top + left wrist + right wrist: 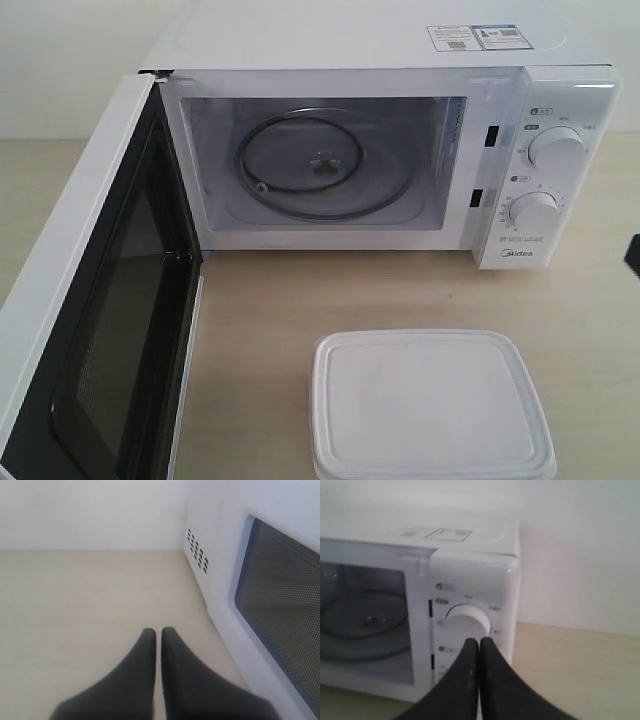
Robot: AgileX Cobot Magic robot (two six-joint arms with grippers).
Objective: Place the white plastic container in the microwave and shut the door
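The white plastic container [430, 405] lies lid-up on the table in front of the microwave [380, 60], nearest the camera. The cavity is open, with the glass turntable [325, 165] bare inside. The door [90, 300] swings out wide to the left, its black inner frame facing the cavity. My left gripper [158, 632] is shut and empty, hovering over the table beside the door's outer window [285, 600]. Shut and empty too, my right gripper [479, 642] hangs in front of the upper dial [466, 625]. A dark sliver at the exterior view's right edge [633, 252] may be the right arm.
Two round dials [557, 150] sit on the control panel to the right of the cavity. Stickers [478, 37] lie on the microwave's top. A white wall stands behind. Light wooden tabletop [260, 340] stretches between the microwave and the container.
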